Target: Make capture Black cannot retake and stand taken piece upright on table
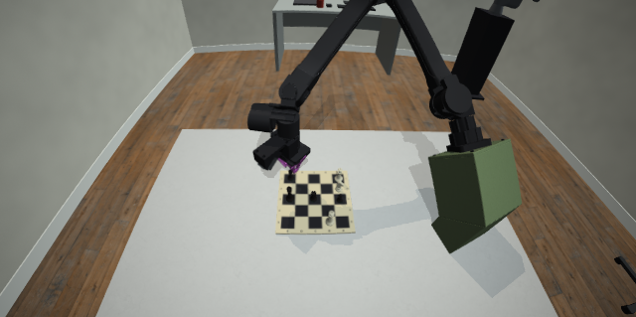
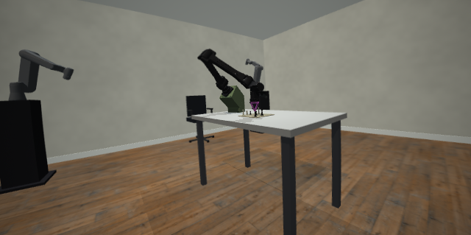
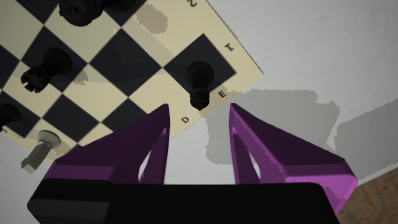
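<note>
A small five-by-five chessboard (image 1: 315,232) (image 2: 264,115) (image 3: 247,71) lies on the white table (image 1: 199,257). A black piece (image 3: 199,80) (image 1: 290,176) stands upright on the corner square by the letter E and digit 1. My gripper (image 3: 199,112) (image 1: 293,165) (image 2: 255,107) hovers just above and behind this piece with its purple fingers apart and nothing between them. The piece's head sits just beyond the fingertips. Other black pieces (image 1: 289,192) (image 1: 313,197) and two white pieces (image 1: 339,180) (image 1: 331,219) stand on the board.
The arm's green base block (image 1: 474,193) stands on the table to the right of the board. A grey desk (image 1: 298,11) is at the back of the room. A second grey arm on a black stand (image 2: 22,132) is far off.
</note>
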`<state>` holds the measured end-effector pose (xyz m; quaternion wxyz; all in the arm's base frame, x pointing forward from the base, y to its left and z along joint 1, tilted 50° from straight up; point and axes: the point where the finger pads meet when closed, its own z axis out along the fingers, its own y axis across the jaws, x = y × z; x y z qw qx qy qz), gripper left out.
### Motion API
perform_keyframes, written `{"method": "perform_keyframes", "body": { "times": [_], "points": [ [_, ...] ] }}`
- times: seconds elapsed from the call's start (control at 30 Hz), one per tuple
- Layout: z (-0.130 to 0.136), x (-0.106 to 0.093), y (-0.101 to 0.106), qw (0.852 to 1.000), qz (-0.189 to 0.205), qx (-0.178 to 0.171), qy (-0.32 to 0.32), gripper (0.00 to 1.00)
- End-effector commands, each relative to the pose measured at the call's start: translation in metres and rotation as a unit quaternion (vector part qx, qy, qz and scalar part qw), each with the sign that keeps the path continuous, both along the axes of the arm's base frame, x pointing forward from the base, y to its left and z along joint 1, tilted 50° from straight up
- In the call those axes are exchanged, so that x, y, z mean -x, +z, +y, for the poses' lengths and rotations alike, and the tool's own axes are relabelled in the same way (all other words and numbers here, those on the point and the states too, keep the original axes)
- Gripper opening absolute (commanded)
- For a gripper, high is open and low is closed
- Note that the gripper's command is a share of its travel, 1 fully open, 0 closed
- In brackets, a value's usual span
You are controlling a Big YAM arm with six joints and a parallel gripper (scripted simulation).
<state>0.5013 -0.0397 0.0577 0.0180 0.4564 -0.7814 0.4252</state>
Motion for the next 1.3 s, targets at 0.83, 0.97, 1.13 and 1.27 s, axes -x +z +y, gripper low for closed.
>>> {"method": "perform_keyframes", "body": {
  "times": [0.83, 0.97, 1.13, 1.27],
  "points": [
    [-0.027, -0.012, -0.014, 1.0, -0.002, 0.0, -0.005, 0.36],
    [-0.027, -0.012, -0.014, 1.0, -0.002, 0.0, -0.005, 0.36],
    [-0.027, -0.012, -0.014, 1.0, -0.002, 0.0, -0.005, 0.36],
    [-0.027, -0.012, -0.014, 1.0, -0.002, 0.0, -0.005, 0.36]
  ]
}}
